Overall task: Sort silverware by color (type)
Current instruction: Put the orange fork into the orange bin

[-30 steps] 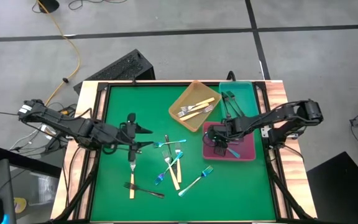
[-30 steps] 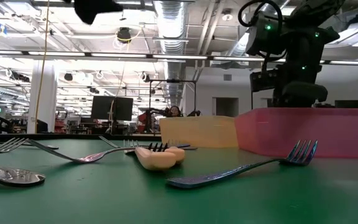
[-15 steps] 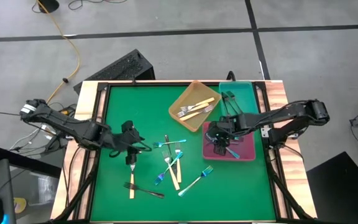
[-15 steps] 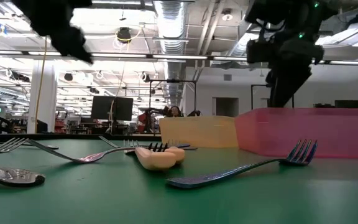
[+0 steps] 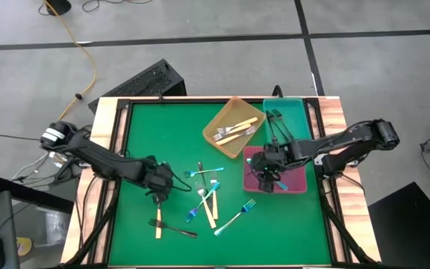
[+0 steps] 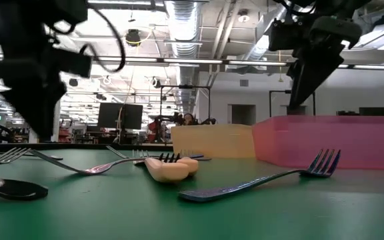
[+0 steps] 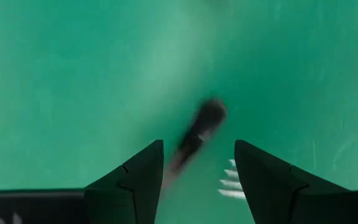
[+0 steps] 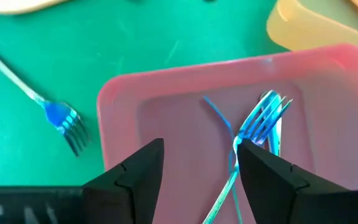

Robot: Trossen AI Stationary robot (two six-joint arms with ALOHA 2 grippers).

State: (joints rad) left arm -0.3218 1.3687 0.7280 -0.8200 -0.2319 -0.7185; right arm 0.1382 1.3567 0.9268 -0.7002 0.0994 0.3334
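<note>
Green felt bench (image 5: 140, 127): we are lowering the left claw (image 7: 197, 165), jaws apart, over a dark-handled fork (image 7: 197, 127); keep it centred between them. Right claw (image 8: 197, 165), spread and empty, is hovering above blue forks (image 8: 263, 118) in the pink rectangular tray (image 8: 123, 99).

I see open green mat (image 5: 304, 224) along the near edge and in the near-right corner, room enough to pass. The left arm (image 5: 103, 161) lies across the left side, its gripper (image 5: 160, 185) low over a black fork (image 7: 197, 134), fingers spread either side of it. Loose forks (image 5: 209, 198) clutter the centre. On the far right the orange tray (image 5: 230, 142), teal tray (image 5: 298, 119) and pink tray (image 5: 298, 183) stand close together, with the right gripper (image 5: 269, 166) over the pink one. The far-left mat (image 5: 163, 123) is bare
</note>
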